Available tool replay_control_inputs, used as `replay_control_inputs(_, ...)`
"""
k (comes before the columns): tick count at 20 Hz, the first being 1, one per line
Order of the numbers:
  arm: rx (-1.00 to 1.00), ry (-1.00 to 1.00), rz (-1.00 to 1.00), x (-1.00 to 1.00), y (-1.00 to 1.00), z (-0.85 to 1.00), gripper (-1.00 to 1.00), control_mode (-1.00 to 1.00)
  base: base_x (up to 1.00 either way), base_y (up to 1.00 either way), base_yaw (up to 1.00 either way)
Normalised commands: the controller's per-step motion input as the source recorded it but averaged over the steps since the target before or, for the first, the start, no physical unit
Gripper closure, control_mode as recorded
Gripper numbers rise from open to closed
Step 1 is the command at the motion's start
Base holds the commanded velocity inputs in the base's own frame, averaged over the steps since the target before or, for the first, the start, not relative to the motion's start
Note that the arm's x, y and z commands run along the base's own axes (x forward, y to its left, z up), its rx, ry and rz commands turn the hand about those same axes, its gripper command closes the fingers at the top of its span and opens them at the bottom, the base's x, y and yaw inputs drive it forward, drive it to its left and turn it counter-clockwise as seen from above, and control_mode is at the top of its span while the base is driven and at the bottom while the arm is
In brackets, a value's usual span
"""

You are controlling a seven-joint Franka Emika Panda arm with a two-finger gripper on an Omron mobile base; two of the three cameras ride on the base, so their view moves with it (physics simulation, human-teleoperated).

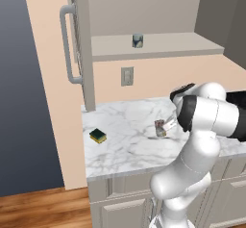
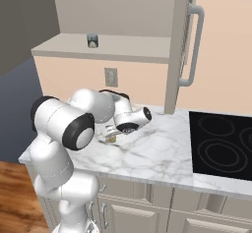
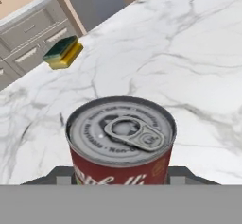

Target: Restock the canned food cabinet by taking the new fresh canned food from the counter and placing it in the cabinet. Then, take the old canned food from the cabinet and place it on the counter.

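1. In a simulated kitchen, the white arm reaches low over the counter (image 1: 120, 150). Its gripper (image 1: 166, 125) is set about the old canned food (image 3: 121, 135), the slim can with the red band and the pull-tab lid.

2. In the hand view the can stands dead centre between the two finger tips, one on each flank, with its lid tilted up toward the camera. The lower edge of that view hides where the pads would meet the can wall, so it cannot be told whether the jaws are clamped on it or just slack beside it.

3. The left base view shows the can (image 1: 159, 128) tilted, its long axis leaning, near the middle of the marble slab. The hand comes at it from the robot's right. Whether its base rests on the stone or sits just above it is not clear.

4. The new fresh canned food (image 1: 138, 40), short and grey-blue, stands on the shelf of the cabinet (image 1: 163, 46), up and behind the hand and well apart from it. The restocking half of the task looks done.

5. What remains appears to be the set-down and release. The next move turns on the can being straight ahead between the fingers, so they would need to part sideways and then draw back clear of the lid.

6. A green-and-yellow sponge (image 1: 98, 135) lies toward the counter's left end, well apart from the can.
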Motion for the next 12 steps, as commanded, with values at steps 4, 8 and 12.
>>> replay_control_inputs(4, 0.00, -0.04, 0.00, -0.16, 0.00, 0.07, -1.00, -1.00, 0.00, 0.00, 0.00)
replay_control_inputs(8, 0.00, -0.12, 0.00, -0.28, 0.00, 0.24, -1.00, -1.00, 0.00, 0.00, 0.00)
replay_control_inputs(12, 0.00, -0.20, 0.00, -0.22, 0.03, 0.57, -1.00, -1.00, 0.00, 0.00, 0.00)
